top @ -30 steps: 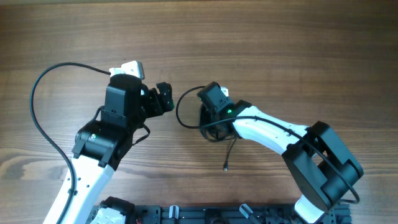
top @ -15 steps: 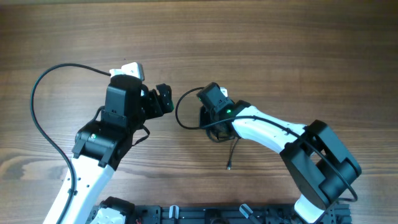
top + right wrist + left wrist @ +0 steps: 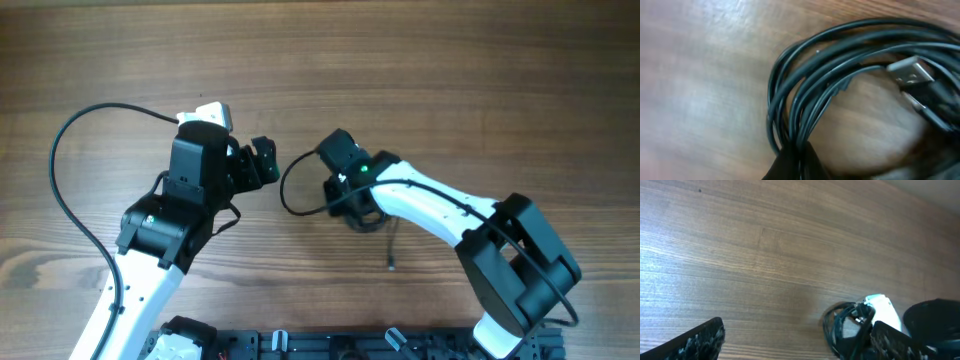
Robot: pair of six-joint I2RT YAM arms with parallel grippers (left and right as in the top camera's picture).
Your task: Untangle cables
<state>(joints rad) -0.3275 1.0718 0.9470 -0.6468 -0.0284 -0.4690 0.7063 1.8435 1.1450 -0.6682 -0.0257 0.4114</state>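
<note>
The cables (image 3: 292, 190) are thin dark wires in a loose loop on the wooden table, with a bundle under the right gripper and a tail ending in a small plug (image 3: 391, 265). My right gripper (image 3: 358, 205) is shut on the bundled cable strands; in the right wrist view the dark-green strands (image 3: 805, 100) run into the closed fingertips (image 3: 800, 160), and a silver plug end (image 3: 912, 72) lies nearby. My left gripper (image 3: 266, 160) is open and empty, just left of the loop. In the left wrist view the cable coil (image 3: 840, 327) lies beside its right finger.
A thick black arm cable (image 3: 70, 190) arcs over the table on the left. A black rack (image 3: 330, 345) runs along the front edge. The table surface (image 3: 450, 80) is bare wood at the back and right.
My right gripper has shifted slightly right and toward the front with the bundle. The cable's tail and plug swung right. The loop stretched a little. The left arm has not moved.
</note>
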